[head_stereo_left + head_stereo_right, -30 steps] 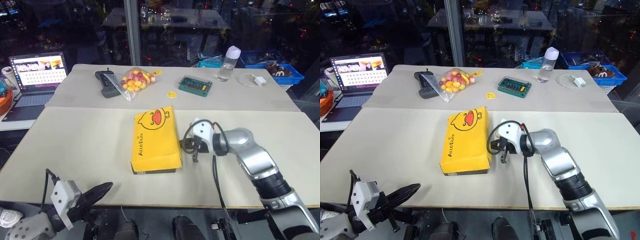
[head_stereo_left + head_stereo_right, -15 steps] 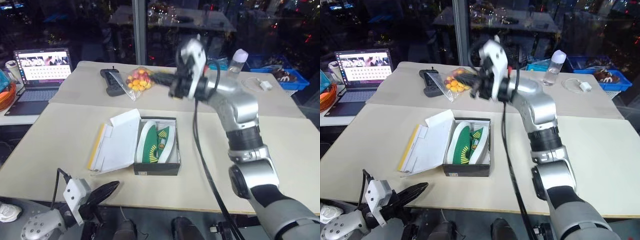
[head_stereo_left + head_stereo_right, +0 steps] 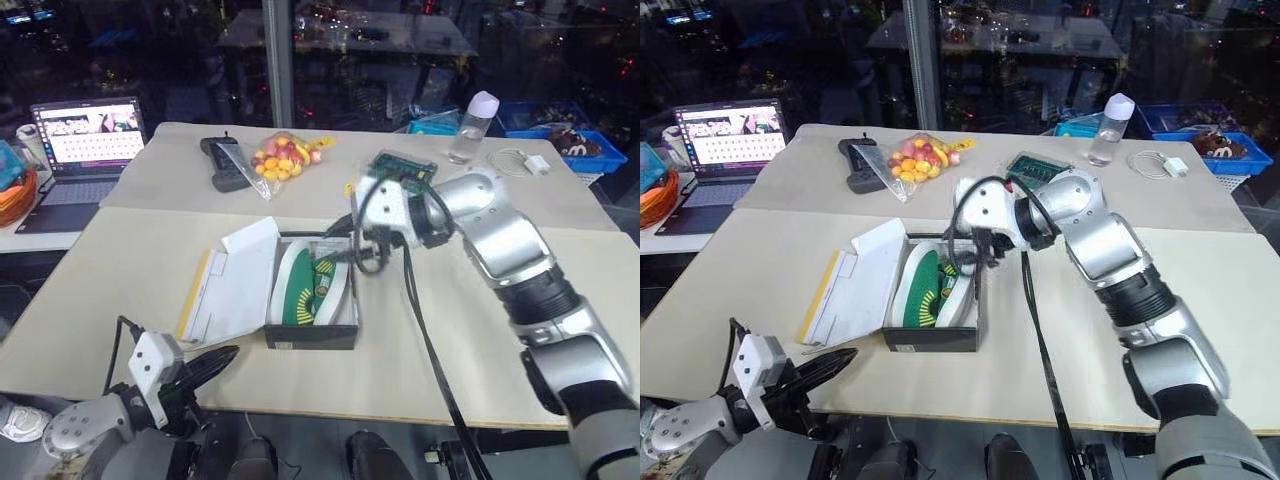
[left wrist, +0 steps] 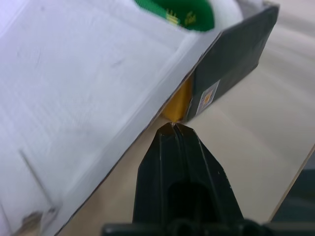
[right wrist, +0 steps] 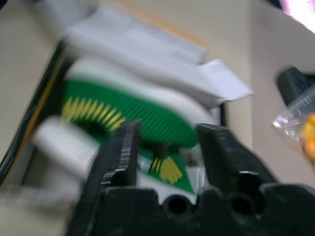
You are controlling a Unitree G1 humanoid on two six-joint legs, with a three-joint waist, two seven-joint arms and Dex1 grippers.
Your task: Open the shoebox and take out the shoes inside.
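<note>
Now shoebox [image 3: 312,338] lid flat (shoes [image 3: 311,286] exposed); right fingers [image 5: 216,147] apart above, left fingers [image 4: 179,147] pinched together.

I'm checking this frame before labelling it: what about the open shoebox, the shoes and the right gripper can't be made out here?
- Shoes: head views, right gripper and cable cover their far ends.
- Contact: right wrist view blurred; open fingers over a shoe, touching or not unclear.
- Shoebox lid face: turned down, hidden.

no readable text, labels or signs
</note>
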